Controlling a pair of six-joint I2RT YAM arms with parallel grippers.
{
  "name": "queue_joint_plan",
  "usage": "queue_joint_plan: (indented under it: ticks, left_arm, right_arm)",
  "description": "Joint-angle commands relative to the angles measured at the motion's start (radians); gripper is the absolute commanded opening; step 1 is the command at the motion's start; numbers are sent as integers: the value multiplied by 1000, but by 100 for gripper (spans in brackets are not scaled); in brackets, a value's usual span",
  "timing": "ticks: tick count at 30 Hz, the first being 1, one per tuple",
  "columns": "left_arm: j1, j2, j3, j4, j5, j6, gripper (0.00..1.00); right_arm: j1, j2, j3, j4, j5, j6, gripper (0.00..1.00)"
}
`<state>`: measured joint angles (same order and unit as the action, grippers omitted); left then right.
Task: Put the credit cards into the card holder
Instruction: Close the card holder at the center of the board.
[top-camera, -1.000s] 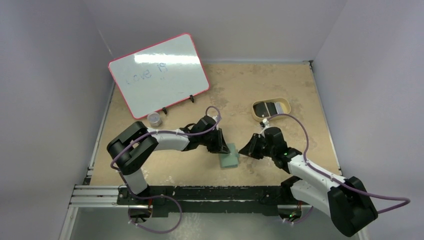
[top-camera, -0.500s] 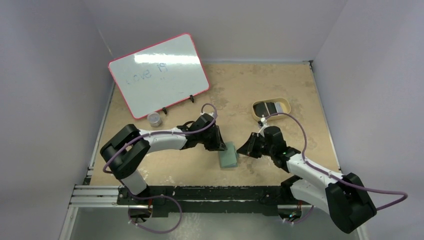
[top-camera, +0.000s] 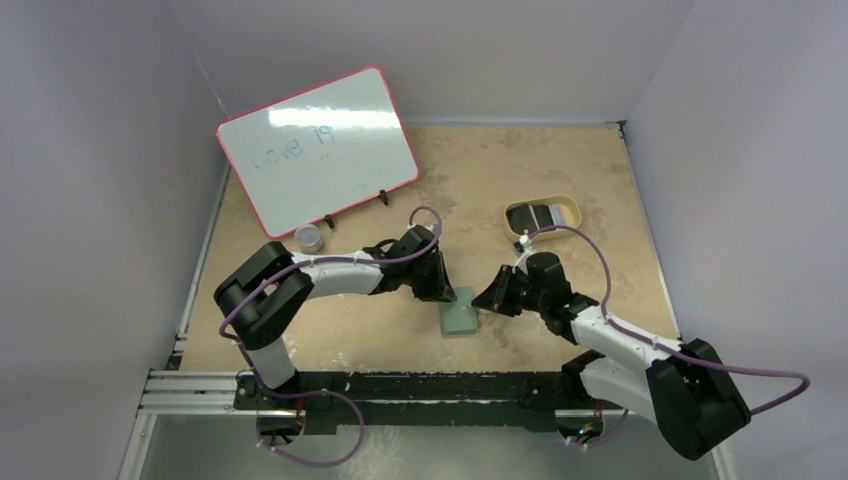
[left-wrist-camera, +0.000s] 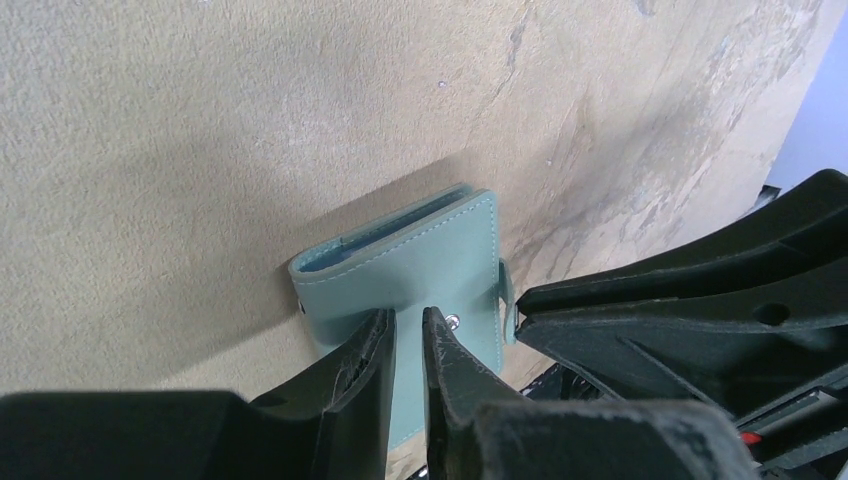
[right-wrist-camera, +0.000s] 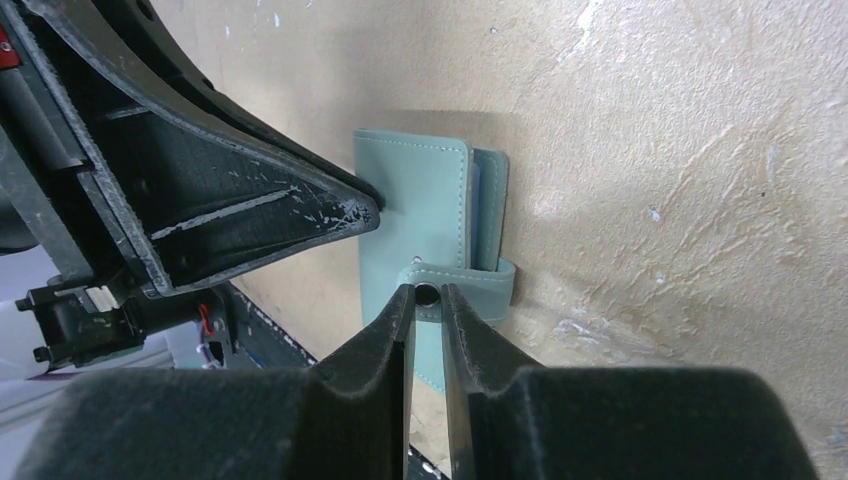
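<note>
Now | holder (top-camera: 459, 317) folded, flat on surface (top-camera: 480, 180) by near edge | left claw (left-wrist-camera: 410, 325) a slit apart, tips on holder cover, nothing between | right claw (right-wrist-camera: 427, 300) a slit apart at strap (right-wrist-camera: 482, 281) snap, grip unclear | cards (top-camera: 533, 217) in tray (top-camera: 571, 210), right side

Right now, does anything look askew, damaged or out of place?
Only the strap of the folded grey-green leather card holder: it looks unsnapped and lifted, by the right pincer. Nothing looks spilled or damaged.
</note>
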<state>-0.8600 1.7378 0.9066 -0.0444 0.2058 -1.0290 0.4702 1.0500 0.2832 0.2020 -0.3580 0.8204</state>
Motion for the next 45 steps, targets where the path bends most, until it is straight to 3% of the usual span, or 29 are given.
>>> queue_joint_plan:
  ticks: [1, 45]
  left_arm:
    - [-3, 7, 20, -16, -45, 24, 15]
    - [-4, 22, 9, 17, -45, -5, 14]
  right_arm:
    - [-4, 20, -15, 80, -13, 1, 18]
    - [41, 190, 35, 154, -64, -14, 15]
